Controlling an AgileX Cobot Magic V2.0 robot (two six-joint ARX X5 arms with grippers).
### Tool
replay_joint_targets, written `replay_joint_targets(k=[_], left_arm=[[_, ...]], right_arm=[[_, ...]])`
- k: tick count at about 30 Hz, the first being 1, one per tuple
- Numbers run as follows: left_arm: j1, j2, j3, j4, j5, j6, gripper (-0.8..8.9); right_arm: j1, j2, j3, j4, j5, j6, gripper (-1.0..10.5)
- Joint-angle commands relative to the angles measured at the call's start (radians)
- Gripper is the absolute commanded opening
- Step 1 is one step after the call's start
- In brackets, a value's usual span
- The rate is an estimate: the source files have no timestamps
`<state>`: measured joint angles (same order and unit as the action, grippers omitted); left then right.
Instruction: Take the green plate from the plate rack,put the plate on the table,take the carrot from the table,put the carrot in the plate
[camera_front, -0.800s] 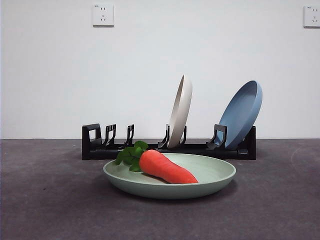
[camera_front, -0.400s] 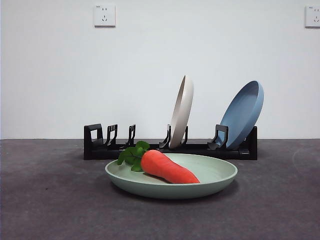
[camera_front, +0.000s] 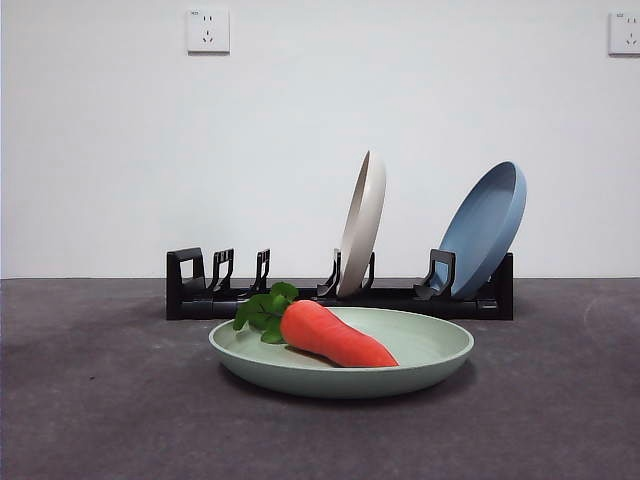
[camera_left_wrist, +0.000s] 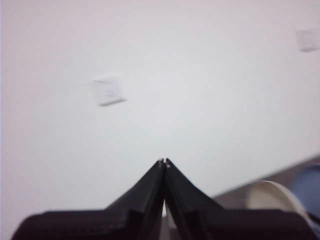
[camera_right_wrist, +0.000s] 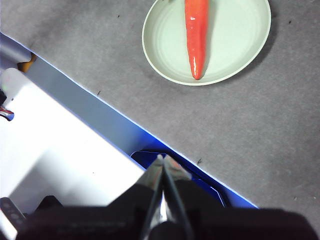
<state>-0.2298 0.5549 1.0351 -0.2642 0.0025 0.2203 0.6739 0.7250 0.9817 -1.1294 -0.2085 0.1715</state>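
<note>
Black jaws pressed together with nothing in them, that's both pincers: the left gripper (camera_left_wrist: 164, 162) is pinched to a point and aimed at the white wall, with two wall sockets (camera_left_wrist: 108, 90) blurry behind it and the tops of two racked plates at the corner of its view; the right gripper (camera_right_wrist: 162, 161) is also squeezed closed, hanging high over the table edge, well apart from the green plate (camera_right_wrist: 170, 45). Neither arm shows in the front view. Count-wise: three plates total, one carrot, one rack. The green plate (camera_front: 430, 350) sits flat on the table (camera_front: 100, 400) just in front of the plate rack (camera_front: 200, 290), out of its slots. In it lies the carrot (camera_front: 335, 335), and that's the only thing in it. Its long axis runs across the plate's middle; in the front view the leafy thick end hangs over the rim on the rack's empty side, and the pointed tip reaches toward the camera and the side where the blue plate stands, stopping short of the rim. The rack holds two plates: a cream-white plate (camera_front: 362, 222) standing nearly upright about mid-rack, and a blue plate (camera_front: 485, 228) leaning outward at the far end. The slots at the other end are bare prongs.
</note>
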Motion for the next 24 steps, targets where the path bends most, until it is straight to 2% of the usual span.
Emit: replay_joint_targets(k=[1, 6, 12, 18, 24], left_arm=[[0.066, -0.086, -0.19, 0.08, 0.0, 0.016, -0.03], [0.134, -0.248, -0.489, 0.184, 0.003, -0.006, -0.03], [0.173, -0.381, -0.74, 0.192, 0.003, -0.057, -0.03], [0.207, -0.49, -0.895, 0.19, 0.005, -0.075, -0.03], [0.242, -0.553, -0.973, 0.186, 0.005, -0.097, -0.03]], right_arm=[[0.002, -0.001, -0.004, 0.004, 0.002, -0.005, 0.0], [0.002, 0.0, -0.004, 0.004, 0.002, -0.004, 0.0], [0.002, -0.001, -0.004, 0.004, 0.002, -0.004, 0.0], [0.002, -0.001, -0.004, 0.005, 0.002, -0.004, 0.0], [0.002, -0.001, -0.004, 0.004, 0.002, -0.004, 0.0]])
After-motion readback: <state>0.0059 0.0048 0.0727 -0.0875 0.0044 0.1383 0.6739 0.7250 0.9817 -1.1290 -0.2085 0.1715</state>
